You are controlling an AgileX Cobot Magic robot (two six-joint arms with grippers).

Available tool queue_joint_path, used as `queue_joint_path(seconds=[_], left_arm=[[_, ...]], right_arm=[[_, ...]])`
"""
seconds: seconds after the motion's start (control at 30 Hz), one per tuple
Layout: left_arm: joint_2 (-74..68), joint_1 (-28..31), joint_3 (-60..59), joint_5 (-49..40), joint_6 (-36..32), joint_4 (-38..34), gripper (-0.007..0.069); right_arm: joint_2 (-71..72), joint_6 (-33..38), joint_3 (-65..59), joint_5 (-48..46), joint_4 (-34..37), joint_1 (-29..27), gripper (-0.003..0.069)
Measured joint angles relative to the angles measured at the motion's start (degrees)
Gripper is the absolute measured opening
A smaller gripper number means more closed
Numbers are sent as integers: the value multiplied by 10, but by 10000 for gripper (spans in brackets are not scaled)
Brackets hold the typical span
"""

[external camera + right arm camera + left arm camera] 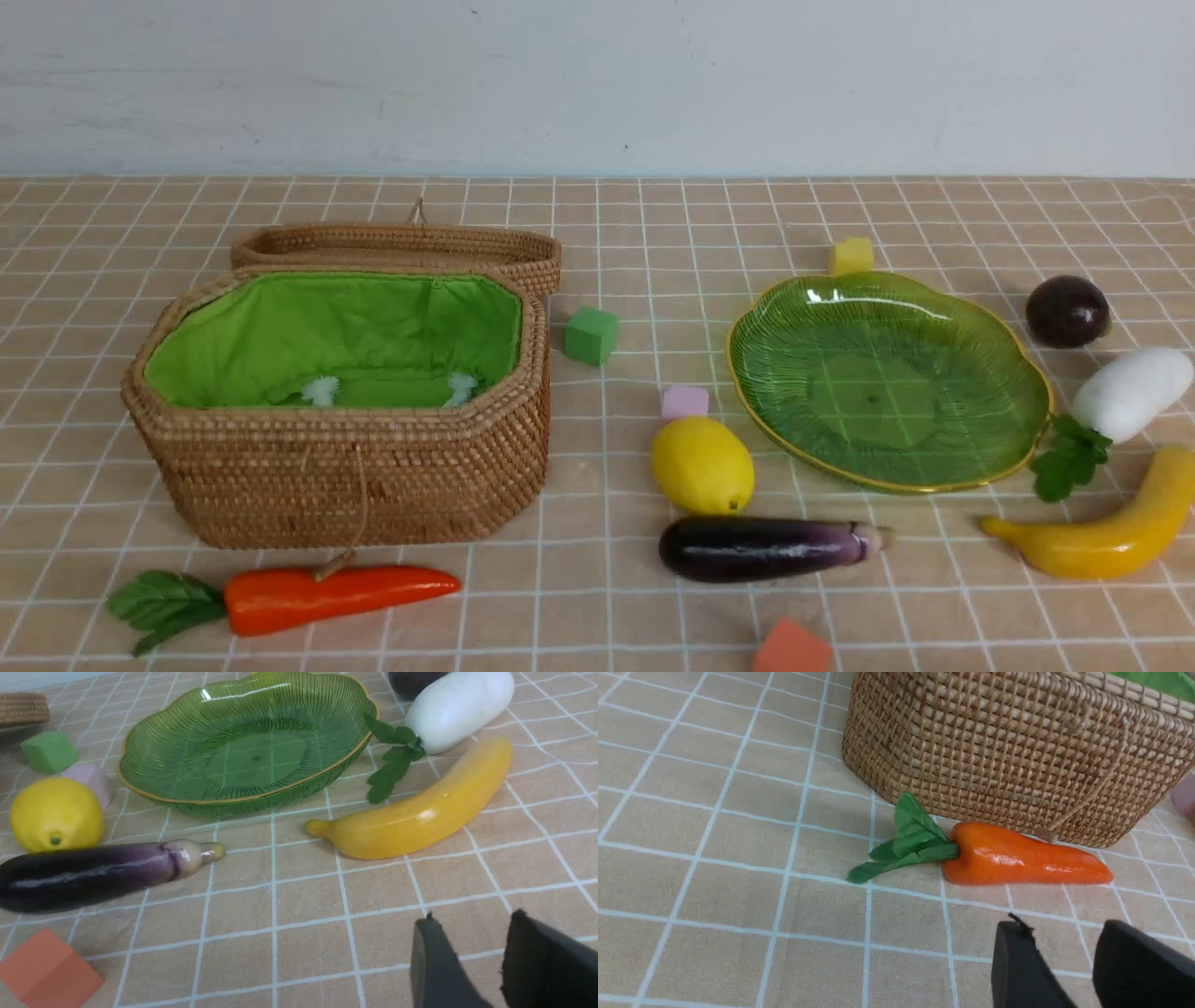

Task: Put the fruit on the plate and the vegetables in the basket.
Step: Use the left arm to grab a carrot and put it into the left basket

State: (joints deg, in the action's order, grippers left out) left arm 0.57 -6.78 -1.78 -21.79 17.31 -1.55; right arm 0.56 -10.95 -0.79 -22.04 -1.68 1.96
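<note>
Hovering open and empty, the left gripper (1064, 924) faces the carrot (341, 597) lying just before the open basket (355, 476), likely best pinched mid-body, while the right gripper (472, 917), likewise open and empty, faces the banana (1102, 537) near the plate (887, 387).

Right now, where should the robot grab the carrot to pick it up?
Probably the thick orange middle of the carrot, coming straight down from above with the left gripper, fingers closing across its width. It lies flat on its side, close along the basket wall, so a sideways approach looks blocked, and its leaves look too floppy to hold.
</note>
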Motion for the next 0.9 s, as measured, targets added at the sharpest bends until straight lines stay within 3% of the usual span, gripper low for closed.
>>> queue_joint_path(seconds=[0.63,0.9], left_arm=[[0,0,0,28,7,-2,239],[0,0,0,121,103,-127,239]], right_arm=[[0,0,0,0,0,0,242],[0,0,0,0,0,0,242]])
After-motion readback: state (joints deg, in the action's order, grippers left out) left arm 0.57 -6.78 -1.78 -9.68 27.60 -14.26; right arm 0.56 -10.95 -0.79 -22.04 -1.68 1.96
